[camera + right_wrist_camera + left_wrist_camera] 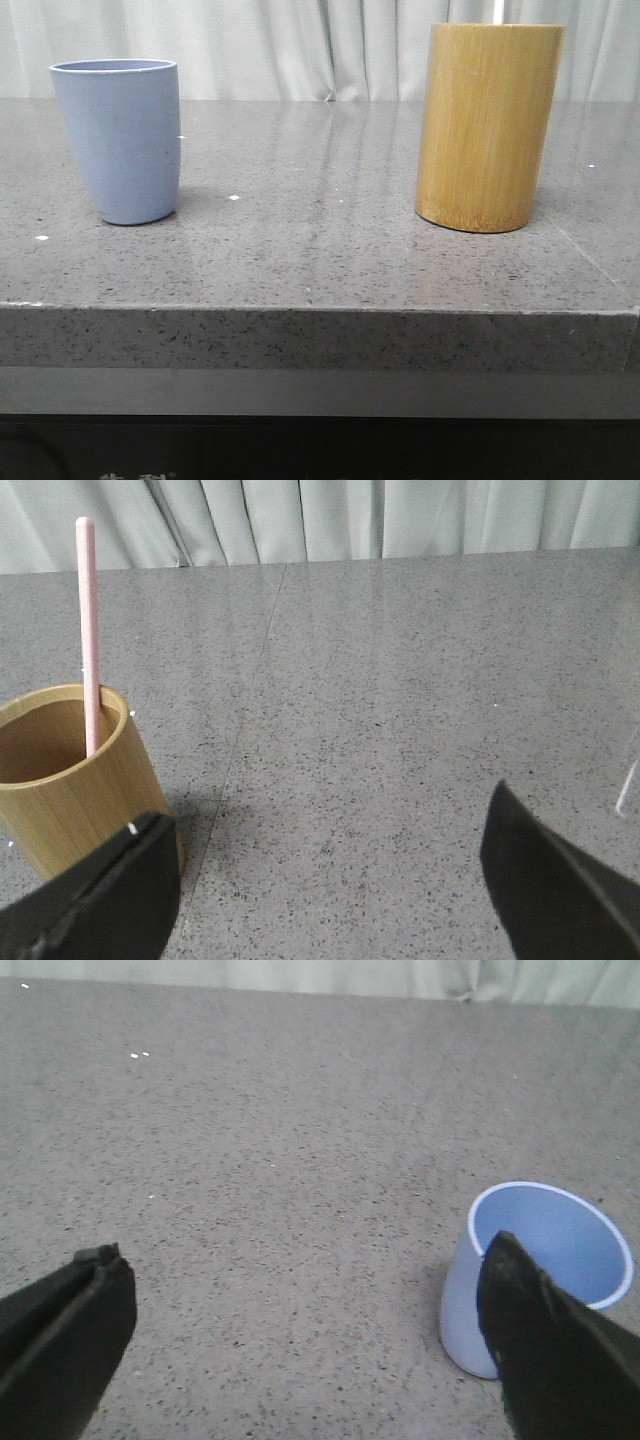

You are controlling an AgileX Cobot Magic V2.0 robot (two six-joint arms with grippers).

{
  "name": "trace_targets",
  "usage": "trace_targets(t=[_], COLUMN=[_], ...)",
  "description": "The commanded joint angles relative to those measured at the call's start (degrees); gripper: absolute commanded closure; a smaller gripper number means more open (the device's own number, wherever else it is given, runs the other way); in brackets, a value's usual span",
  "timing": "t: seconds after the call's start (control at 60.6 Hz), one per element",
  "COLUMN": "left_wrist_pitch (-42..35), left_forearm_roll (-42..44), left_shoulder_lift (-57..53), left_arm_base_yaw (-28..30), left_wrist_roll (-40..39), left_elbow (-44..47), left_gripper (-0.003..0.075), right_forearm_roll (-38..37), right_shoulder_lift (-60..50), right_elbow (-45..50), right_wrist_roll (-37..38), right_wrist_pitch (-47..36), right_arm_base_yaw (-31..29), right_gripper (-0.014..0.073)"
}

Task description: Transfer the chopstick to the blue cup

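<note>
The blue cup (120,140) stands upright at the left of the stone table; it also shows in the left wrist view (545,1265), looking empty. A pale pink chopstick (88,630) stands in the bamboo cylinder (65,775); in the front view only its tip (498,10) shows above the cylinder (487,125) at the right. My left gripper (305,1270) is open and empty above the table, beside the cup. My right gripper (325,850) is open and empty, beside the cylinder. Neither gripper shows in the front view.
The grey speckled stone table (320,220) has its front edge (320,310) near the camera. A pale curtain (300,45) hangs behind it. A few small white specks (234,197) lie on the surface.
</note>
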Motion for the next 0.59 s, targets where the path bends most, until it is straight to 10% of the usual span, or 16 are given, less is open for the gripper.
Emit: trace_targets(t=[0.0,0.264,0.578], left_wrist_pitch=[3.98,24.98,30.64], left_forearm_roll=[-0.74,-0.74,-0.73], left_shoulder_lift=[5.91,25.11,37.84], left_arm_base_yaw=[-2.85,-7.85,-13.9], left_wrist_roll=[0.56,0.56,0.56], left_elbow=[-9.51,-30.66,-42.67], left_gripper=[0.0038,0.0039,0.0039], right_forearm_roll=[0.27,0.27,0.27], right_shoulder_lift=[0.34,0.34,0.34], right_elbow=[-2.04,-2.04,-1.99], right_wrist_roll=[-0.2,-0.2,-0.2], right_wrist_pitch=[-4.3,-4.25,-4.2], right_arm_base_yaw=[-0.23,-0.18,-0.18], right_gripper=[-0.003,-0.003,-0.003])
